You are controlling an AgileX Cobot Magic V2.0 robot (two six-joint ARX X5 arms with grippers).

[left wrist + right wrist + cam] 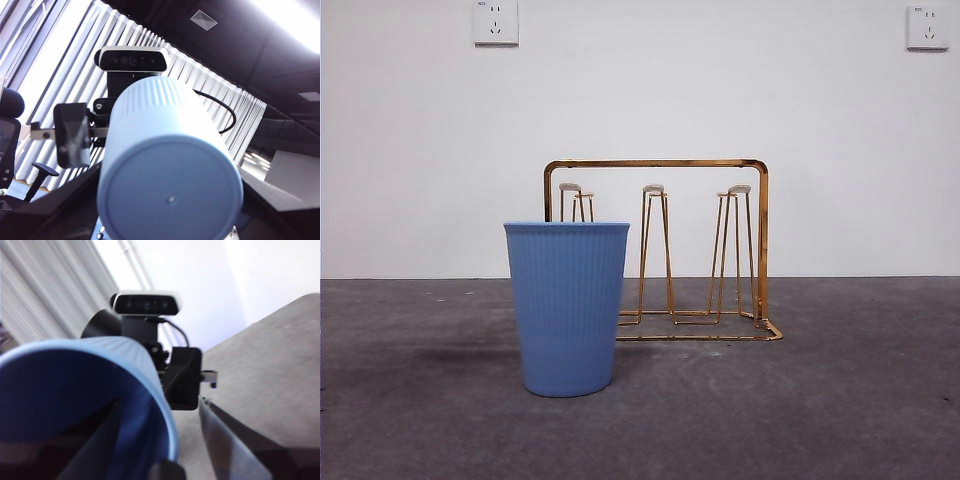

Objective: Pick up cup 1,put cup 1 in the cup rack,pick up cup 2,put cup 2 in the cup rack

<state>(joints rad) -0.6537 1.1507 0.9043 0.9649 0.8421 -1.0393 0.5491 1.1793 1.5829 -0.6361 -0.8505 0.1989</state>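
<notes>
Front view, blue cup (567,308) upright, beside cup rack (660,250)

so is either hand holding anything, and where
The left hand holds a blue cup by its sides near the base; the right hand is at its rim, grip unclear.

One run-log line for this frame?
left gripper: holds pale blue cup | right gripper: at same cup's rim | second blue cup: upright on table, front of cup rack | cup rack: no cups

Pale blue cup (170,190) base-on, other arm's pincer (72,135) beyond
</notes>
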